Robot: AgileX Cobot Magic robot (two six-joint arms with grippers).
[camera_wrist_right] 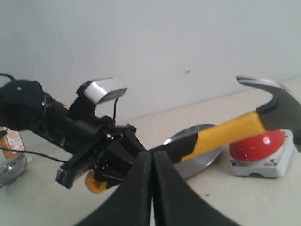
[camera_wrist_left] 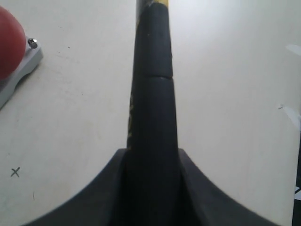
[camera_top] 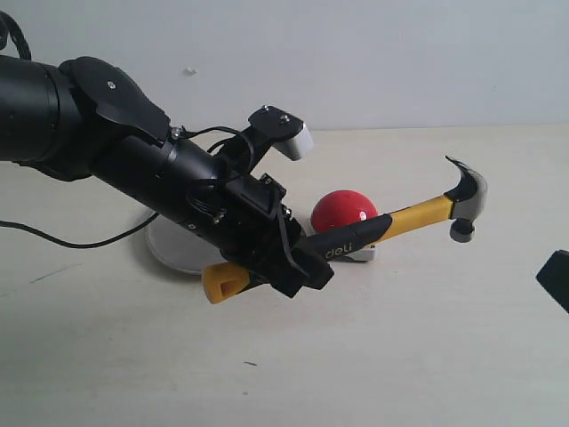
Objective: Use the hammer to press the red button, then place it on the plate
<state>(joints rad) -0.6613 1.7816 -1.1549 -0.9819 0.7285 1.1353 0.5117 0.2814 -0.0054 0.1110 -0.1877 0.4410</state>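
Note:
My left gripper (camera_top: 302,262) is shut on the black grip of the hammer (camera_top: 404,221) and holds it above the table. The yellow butt (camera_top: 222,283) sticks out behind the jaws, and the dark steel head (camera_top: 467,191) hangs to the right of the red button (camera_top: 345,212). In the left wrist view the handle (camera_wrist_left: 153,94) runs out from between the jaws, with the button (camera_wrist_left: 9,42) off to one side. The plate (camera_top: 169,247) lies behind the left arm, mostly hidden. My right gripper (camera_wrist_right: 152,162) is shut on nothing, away from the hammer (camera_wrist_right: 230,129).
A black cable (camera_top: 62,240) trails over the pale table at the left. The right gripper's dark tip (camera_top: 556,277) shows at the right edge. A shiny object with an orange label (camera_wrist_right: 11,165) stands far off beside the left arm. A white wall backs the table.

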